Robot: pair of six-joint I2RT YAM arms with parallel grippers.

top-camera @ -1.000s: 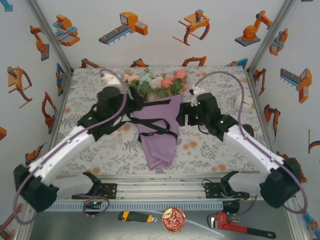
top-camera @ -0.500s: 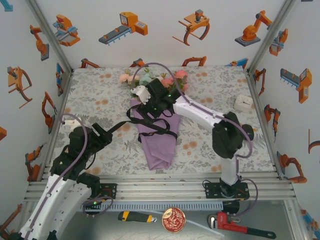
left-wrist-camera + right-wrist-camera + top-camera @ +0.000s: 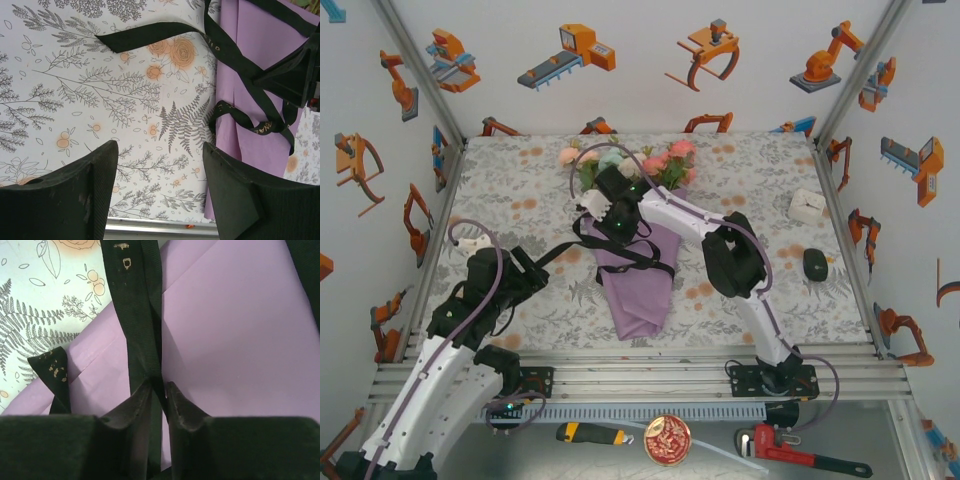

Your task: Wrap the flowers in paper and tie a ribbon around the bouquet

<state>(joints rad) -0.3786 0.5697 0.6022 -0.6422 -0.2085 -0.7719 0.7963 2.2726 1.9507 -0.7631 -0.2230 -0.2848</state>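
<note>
- Purple paper [image 3: 642, 300] is wrapped into a cone around the flowers [image 3: 655, 162]. The bouquet [image 3: 660, 248] is laid flat mid-table on the floral tablecloth [image 3: 520, 190], blooms pointed at the far wall and tip toward the arm bases.
- The black ribbon [image 3: 140, 315] is looped across the upper half of the cone, and one tail is trailed off to the left over the cloth.
- The right gripper [image 3: 159, 388] is held low over the top of the cone. Its jaws are pinched nearly together, with a strand of the ribbon caught between the fingertips.
- The left gripper [image 3: 159, 155] is spread wide over bare tablecloth just left of the bouquet, with nothing gripped. In the left wrist view the cut end of the ribbon tail is seen lying on the cloth ahead of it, clear of both fingers.
- A small white box [image 3: 807, 206] and a dark rounded object [image 3: 815, 263] are parked near the right edge of the table, well apart from the bouquet.
</note>
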